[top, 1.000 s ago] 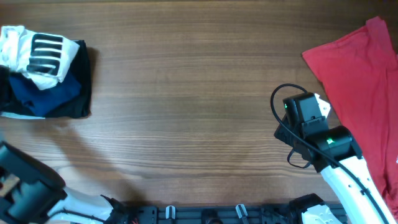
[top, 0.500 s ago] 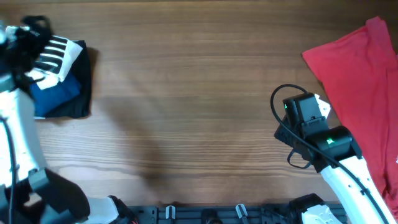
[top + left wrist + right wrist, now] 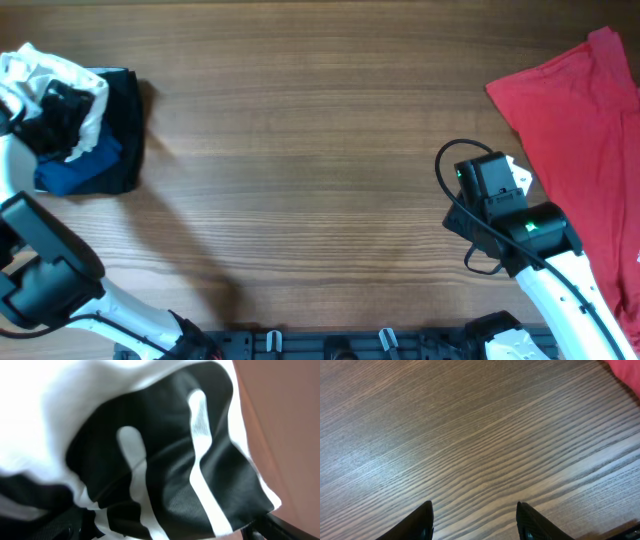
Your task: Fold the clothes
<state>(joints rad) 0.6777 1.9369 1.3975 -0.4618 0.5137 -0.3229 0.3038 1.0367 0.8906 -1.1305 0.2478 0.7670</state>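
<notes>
The white T-shirt [image 3: 40,72] with a black striped print lies bunched on a pile of clothes at the far left. My left gripper [image 3: 55,112] is down on it. In the left wrist view the striped print [image 3: 165,460] fills the frame, and the two fingers sit wide apart at the bottom corners with cloth between them. The red shirt [image 3: 580,130] lies spread at the far right and shows as a corner in the right wrist view [image 3: 627,370]. My right gripper [image 3: 475,520] is open and empty over bare wood, just left of the red shirt; it also shows in the overhead view [image 3: 482,170].
Under the white T-shirt lie a blue garment [image 3: 75,172] and a black one [image 3: 125,120]. The wooden table [image 3: 300,150] spans the middle. The arm bases stand along the front edge.
My left arm has moved right and down onto the pile. The striped print is now covered by the gripper and the white shirt has bunched up. The right arm has not moved.
</notes>
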